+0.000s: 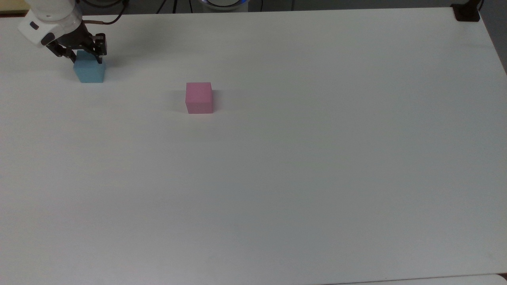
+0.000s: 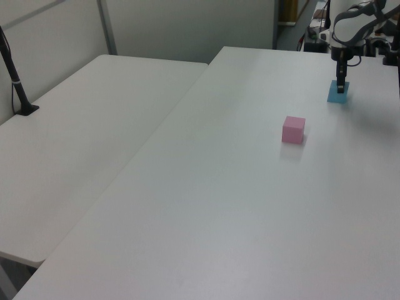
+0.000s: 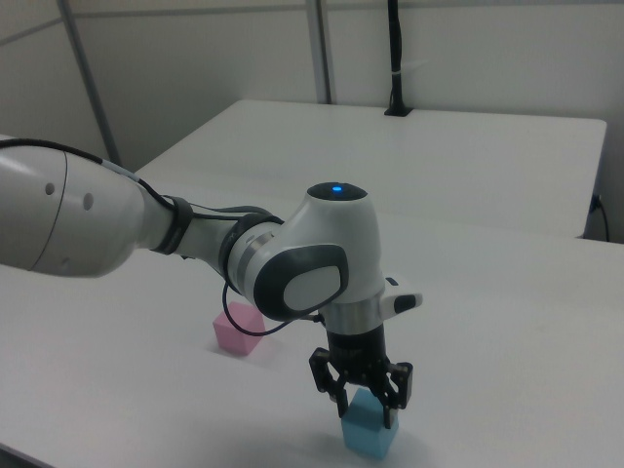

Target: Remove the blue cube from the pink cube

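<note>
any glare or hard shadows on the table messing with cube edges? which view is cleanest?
Top view: even light, faint soft shadow beside the pink cube, edges crisp; the blue cube is partly covered by the hand. Left view: broad soft sheen on the table, both cubes small. Right view: the arm hides part of the pink cube. Top view is cleanest.

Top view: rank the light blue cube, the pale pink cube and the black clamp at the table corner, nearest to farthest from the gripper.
1. Light blue matte cube, between the gripper fingers.
2. Pale pink matte cube, left of the top view's centre.
3. Black clamp, top view's far right corner.
</note>
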Action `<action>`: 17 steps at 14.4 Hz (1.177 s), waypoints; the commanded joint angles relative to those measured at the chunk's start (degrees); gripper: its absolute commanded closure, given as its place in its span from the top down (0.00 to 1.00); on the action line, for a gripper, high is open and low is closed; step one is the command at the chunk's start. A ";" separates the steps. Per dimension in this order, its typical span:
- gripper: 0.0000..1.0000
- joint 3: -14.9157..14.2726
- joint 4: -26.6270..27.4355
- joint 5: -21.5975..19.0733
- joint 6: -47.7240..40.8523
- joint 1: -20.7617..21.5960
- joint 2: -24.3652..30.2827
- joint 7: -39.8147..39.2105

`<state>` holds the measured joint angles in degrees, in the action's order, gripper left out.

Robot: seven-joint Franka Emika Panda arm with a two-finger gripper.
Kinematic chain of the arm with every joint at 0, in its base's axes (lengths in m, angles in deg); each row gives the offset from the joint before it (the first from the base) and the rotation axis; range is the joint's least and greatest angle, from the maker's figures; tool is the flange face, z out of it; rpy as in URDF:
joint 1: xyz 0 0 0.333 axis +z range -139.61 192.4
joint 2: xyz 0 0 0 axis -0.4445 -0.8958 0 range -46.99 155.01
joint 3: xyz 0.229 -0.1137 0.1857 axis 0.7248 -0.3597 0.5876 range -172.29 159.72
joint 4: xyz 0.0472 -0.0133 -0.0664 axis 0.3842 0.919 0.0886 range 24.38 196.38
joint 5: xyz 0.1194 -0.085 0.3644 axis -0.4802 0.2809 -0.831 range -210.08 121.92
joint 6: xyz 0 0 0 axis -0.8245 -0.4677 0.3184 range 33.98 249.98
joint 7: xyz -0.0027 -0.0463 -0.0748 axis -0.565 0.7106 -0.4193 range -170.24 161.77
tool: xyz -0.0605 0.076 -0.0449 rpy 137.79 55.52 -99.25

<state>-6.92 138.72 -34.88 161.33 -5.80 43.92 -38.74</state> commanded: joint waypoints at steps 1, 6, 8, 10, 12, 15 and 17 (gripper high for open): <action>1.00 0.29 -0.12 0.64 0.22 -0.95 0.69 0.23; 1.00 0.46 -7.75 -1.55 -11.88 -0.25 2.62 3.46; 1.00 0.72 -11.80 -5.58 -17.87 0.54 3.85 6.63; 1.00 0.73 -13.92 -9.62 -21.83 2.12 6.04 10.93; 1.00 0.73 -15.50 -10.78 -25.60 5.71 9.11 18.46; 1.00 0.03 -18.57 -10.78 -30.27 12.65 10.44 28.23; 1.00 -1.63 -20.86 -10.78 -32.56 17.31 10.53 33.52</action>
<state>-5.96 120.79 -45.06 132.64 4.86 53.90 -13.09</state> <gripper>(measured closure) 0.000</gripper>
